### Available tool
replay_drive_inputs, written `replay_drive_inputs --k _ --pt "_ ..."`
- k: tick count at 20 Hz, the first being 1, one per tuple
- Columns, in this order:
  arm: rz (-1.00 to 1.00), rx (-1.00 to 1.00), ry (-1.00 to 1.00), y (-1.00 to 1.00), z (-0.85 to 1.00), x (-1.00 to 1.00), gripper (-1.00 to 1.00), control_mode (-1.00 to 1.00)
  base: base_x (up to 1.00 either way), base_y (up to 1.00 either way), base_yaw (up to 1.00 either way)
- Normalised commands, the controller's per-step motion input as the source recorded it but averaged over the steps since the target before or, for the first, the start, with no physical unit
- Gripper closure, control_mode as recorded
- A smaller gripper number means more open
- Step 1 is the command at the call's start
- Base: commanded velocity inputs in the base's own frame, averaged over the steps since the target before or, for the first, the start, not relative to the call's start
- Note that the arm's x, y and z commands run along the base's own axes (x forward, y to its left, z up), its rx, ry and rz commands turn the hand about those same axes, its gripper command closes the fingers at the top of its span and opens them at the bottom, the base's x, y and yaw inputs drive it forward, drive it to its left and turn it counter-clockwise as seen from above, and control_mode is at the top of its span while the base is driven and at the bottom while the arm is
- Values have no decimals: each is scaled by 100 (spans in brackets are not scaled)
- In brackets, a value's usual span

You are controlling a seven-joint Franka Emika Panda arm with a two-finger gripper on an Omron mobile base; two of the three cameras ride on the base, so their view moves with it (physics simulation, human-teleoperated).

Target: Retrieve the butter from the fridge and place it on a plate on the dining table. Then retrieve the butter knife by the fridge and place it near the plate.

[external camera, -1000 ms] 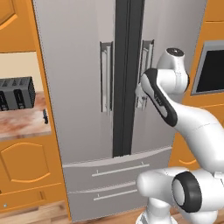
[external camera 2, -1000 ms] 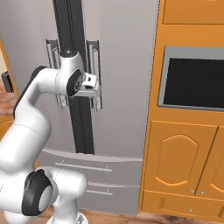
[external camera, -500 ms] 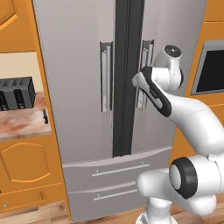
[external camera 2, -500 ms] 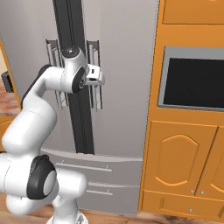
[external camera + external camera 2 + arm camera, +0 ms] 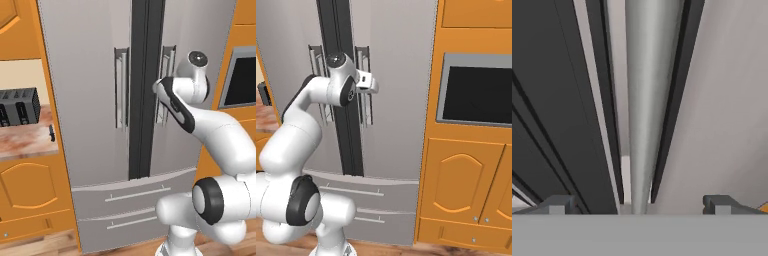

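Observation:
The grey steel fridge [image 5: 90,75] stands shut straight ahead, with a dark centre strip [image 5: 145,100] between its doors. My gripper [image 5: 367,84] is up against the right door's vertical bar handle [image 5: 363,85]. In the hand view the handle [image 5: 644,100] runs up between my open gripper [image 5: 639,206] fingertips [image 5: 559,205], with nothing clamped. A small dark sliver, the butter knife [image 5: 51,132], lies at the counter's edge beside the fridge. The butter, the plate and the dining table are out of view.
A black toaster [image 5: 20,106] stands on the narrow marbled counter [image 5: 25,145] left of the fridge. Two fridge drawers [image 5: 135,192] lie below the doors. A dark built-in oven [image 5: 476,90] sits in orange cabinets [image 5: 466,185] on the right.
The hand has risen a little and moved in toward the right door handle, and the elbow has swung with it. The jaws have stayed open.

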Motion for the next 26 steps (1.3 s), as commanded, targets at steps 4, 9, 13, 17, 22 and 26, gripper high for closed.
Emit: replay_drive_inputs --k 4,9,13,17,22,26 --pt "-1 0 -1 0 -1 12 -100 -100 0 0 0" --pt "0 0 -8 0 -13 28 -100 -100 0 0 0" --pt "0 0 -8 0 -13 40 -100 -100 0 0 0" --pt "0 0 -5 2 -15 42 -100 -100 0 0 0" --pt "0 0 0 0 0 32 -100 -100 0 0 0" --pt "0 0 -1 0 0 10 100 -100 0 0 0"
